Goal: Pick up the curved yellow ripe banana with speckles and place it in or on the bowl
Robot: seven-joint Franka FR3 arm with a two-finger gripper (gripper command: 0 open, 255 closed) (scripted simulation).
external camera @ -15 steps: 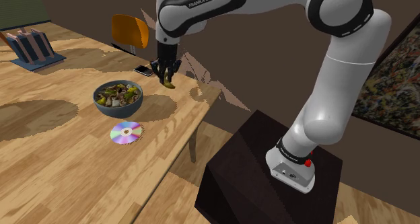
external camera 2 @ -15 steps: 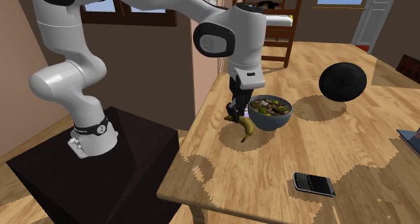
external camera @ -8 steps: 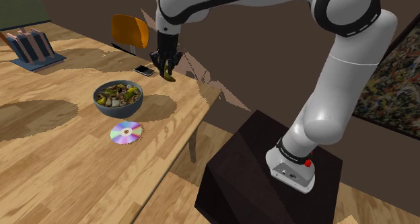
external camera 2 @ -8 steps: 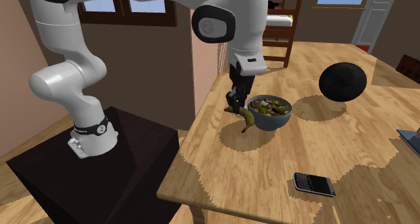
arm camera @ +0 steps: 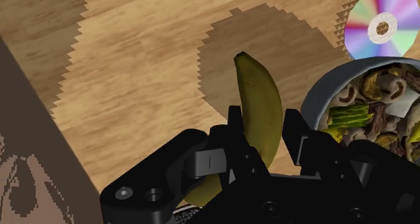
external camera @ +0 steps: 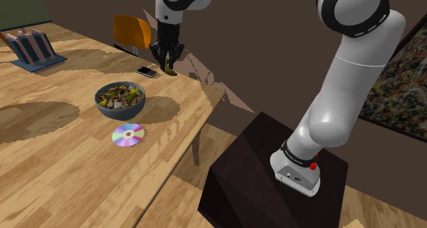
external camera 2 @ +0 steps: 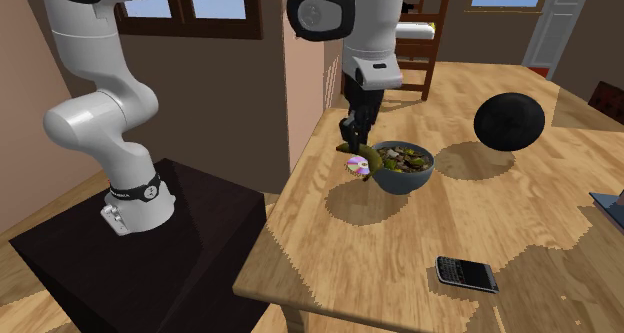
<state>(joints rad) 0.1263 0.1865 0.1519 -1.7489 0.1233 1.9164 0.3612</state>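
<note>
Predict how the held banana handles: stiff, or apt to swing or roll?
The curved yellow banana juts from the black jaws without sagging: probably stiff. Gripped towards one end, it may pivot. The grey round bowl is heaped with food, so the banana could roll off.

The tool [arm camera: 262, 124] hides one end of the banana [arm camera: 256, 88]; the edge crops the bowl [arm camera: 322, 89].

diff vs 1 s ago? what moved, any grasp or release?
The end effector went upward, carrying the banana from close over the table to well clear of it, beside the bowl. No new grasp or release: it was shut on the banana before and stays so. The bowl, disc and phone stayed where they were.
</note>
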